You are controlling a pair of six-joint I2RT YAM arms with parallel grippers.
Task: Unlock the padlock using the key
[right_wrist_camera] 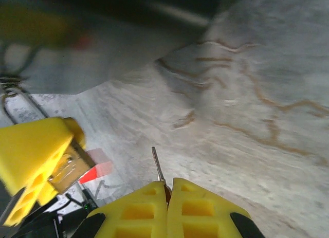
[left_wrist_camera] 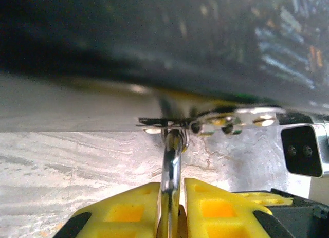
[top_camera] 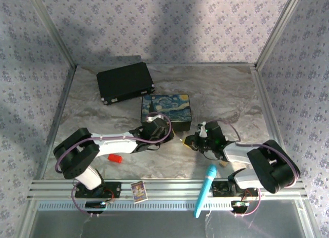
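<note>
Marble tabletop, patterned walls around it. At left, we find the left gripper clamped on the padlock. Its brass body is held between the yellow fingers, and the silver shackle stands clear. Blurred bright metal at its tip we cannot identify. Just right of it and apart, the right gripper is pinched tight on the key. The key's bow is hidden and only the thin blade shows.

Brass padlock in left hand; thin silver key protruding from right hand
</note>
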